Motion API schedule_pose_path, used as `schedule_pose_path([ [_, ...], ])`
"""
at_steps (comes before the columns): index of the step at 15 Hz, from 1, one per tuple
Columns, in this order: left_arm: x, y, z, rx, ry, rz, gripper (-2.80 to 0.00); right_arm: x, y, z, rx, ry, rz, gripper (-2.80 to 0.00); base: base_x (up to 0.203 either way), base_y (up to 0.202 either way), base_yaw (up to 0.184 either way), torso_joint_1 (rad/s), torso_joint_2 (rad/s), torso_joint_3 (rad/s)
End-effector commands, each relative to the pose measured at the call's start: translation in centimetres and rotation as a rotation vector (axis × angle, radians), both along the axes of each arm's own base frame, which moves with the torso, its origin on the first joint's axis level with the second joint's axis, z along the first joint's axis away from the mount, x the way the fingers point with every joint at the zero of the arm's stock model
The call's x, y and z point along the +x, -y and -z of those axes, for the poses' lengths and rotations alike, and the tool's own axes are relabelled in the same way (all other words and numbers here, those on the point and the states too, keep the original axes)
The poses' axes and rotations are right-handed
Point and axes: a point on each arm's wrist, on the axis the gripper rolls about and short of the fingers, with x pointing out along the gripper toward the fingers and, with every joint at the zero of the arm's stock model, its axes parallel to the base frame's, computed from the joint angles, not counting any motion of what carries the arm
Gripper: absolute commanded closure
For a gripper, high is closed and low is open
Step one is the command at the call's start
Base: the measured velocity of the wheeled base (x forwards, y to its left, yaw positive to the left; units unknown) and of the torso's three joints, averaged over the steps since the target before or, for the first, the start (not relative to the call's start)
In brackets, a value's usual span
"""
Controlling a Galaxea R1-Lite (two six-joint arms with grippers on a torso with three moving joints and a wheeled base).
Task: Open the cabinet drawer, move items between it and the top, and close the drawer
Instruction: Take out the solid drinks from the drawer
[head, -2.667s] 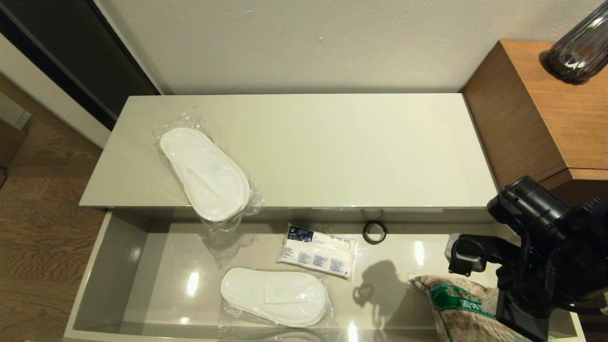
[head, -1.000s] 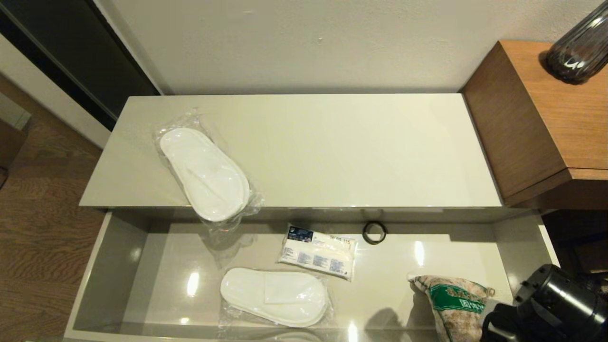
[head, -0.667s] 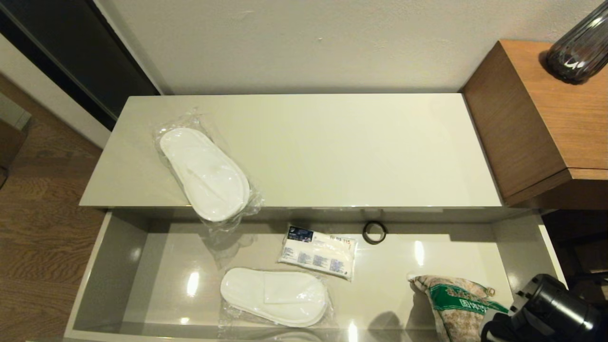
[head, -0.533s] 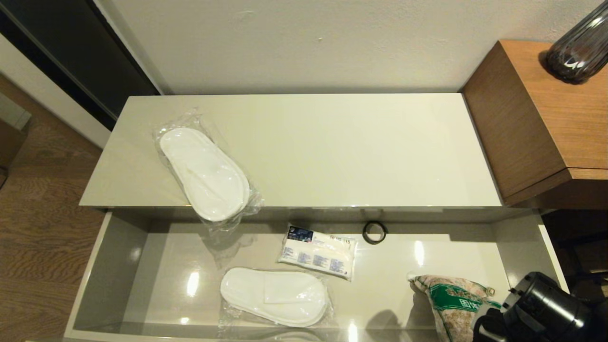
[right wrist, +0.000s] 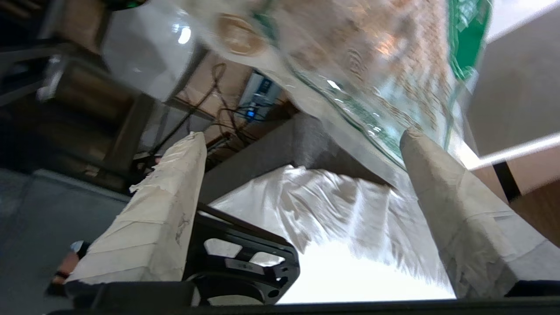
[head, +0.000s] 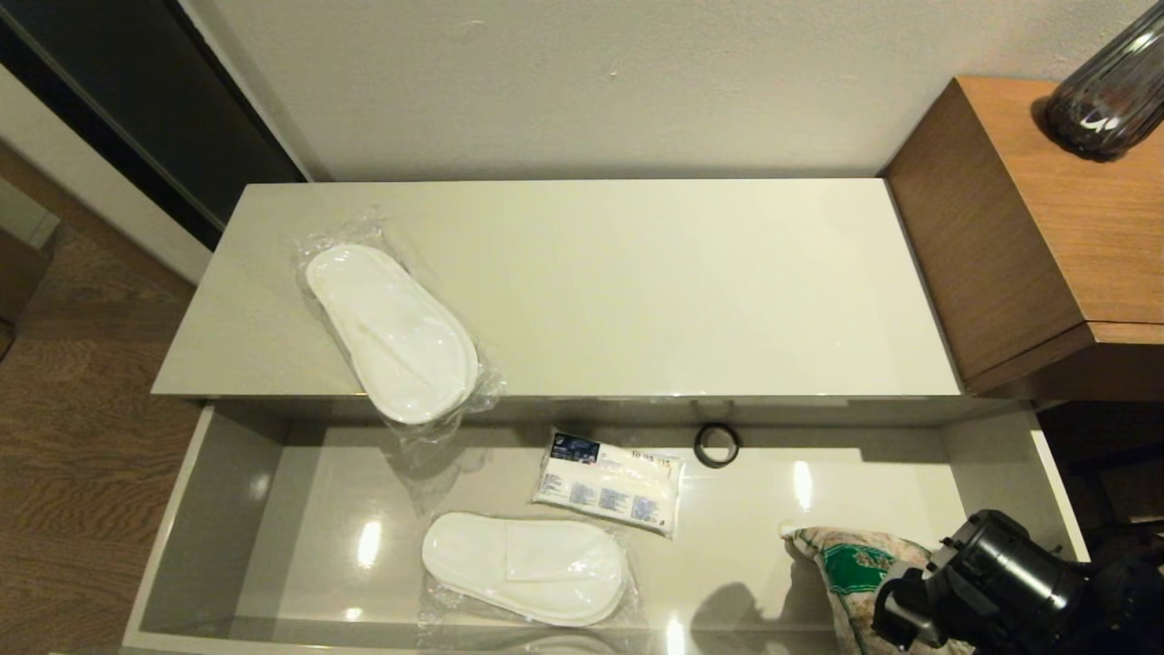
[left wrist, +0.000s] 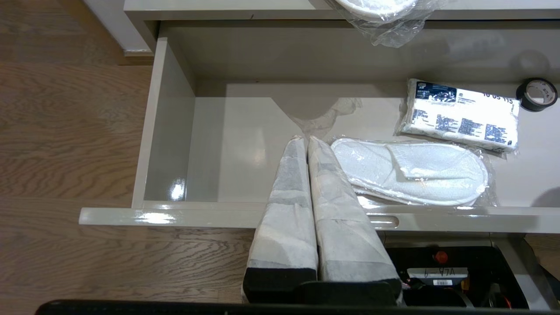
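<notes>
So the cabinet drawer [head: 227, 509] is pulled all the way out, grey lining showing, and the top [head: 637, 282] sits right behind it against the wall.

Right gripper [right wrist: 302, 144] is down at the near right corner of the drawer, right at the grain bag [head: 850, 569]. From the right wrist view its taped fingers [right wrist: 442, 183] are spread wide, one on each side of the bag's edge, and the clear plastic with the green label fills the space in front of them. It's released, not pinching anything as far as I can see. One finger looks like it's up against the plastic, but I honestly can't tell if it's really touching. The bag lies in the drawer's right end, partly hidden by the arm in the head view.

Left gripper [left wrist: 304, 142] is parked out in front of the drawer, fingers pressed together with nothing between them, hanging over the front rim [left wrist: 175, 216] near the left half.

Other stuff:
- one slipper pack [head: 391, 332] lies on the left part of the top, its plastic poking over the front edge
- a second slipper pack [head: 526, 566] lies flat in the drawer, about the middle, near the front
- white packet with blue print [head: 609, 480] just behind it
- small black ring [head: 717, 445] by the drawer's back wall
- wooden cube [head: 1037, 227] on the right with a dark ribbed vase [head: 1105, 91] on it
</notes>
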Motion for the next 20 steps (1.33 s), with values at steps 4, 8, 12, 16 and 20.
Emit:
schedule_pose_path([
  [4, 0.0, 0.0, 0.0, 0.0, -0.001, -0.001, 0.0, 0.5, 0.1, 0.5, -0.011, 0.027, 0.052, -2.8, 0.0, 0.0, 0.0, 0.0, 0.0, 0.0],
  [8, 0.0, 0.0, 0.0, 0.0, -0.001, 0.0, 0.0, 1.5, -0.2, 1.4, -0.015, 0.024, 0.073, -2.8, 0.0, 0.0, 0.0, 0.0, 0.0, 0.0],
  [12, 0.0, 0.0, 0.0, 0.0, -0.001, 0.0, 0.0, 2.3, -0.4, 1.8, 0.003, 0.046, 0.088, -2.8, 0.0, 0.0, 0.0, 0.0, 0.0, 0.0],
  [16, 0.0, 0.0, 0.0, 0.0, -0.001, -0.002, 0.0, 2.4, -0.4, 2.0, -0.002, 0.041, 0.095, -2.8, 0.0, 0.0, 0.0, 0.0, 0.0, 0.0],
  [20, 0.0, 0.0, 0.0, 0.0, -0.001, 0.0, 0.0, 3.8, -0.1, 2.1, 0.002, 0.047, 0.142, -2.8, 0.0, 0.0, 0.0, 0.0, 0.0, 0.0],
])
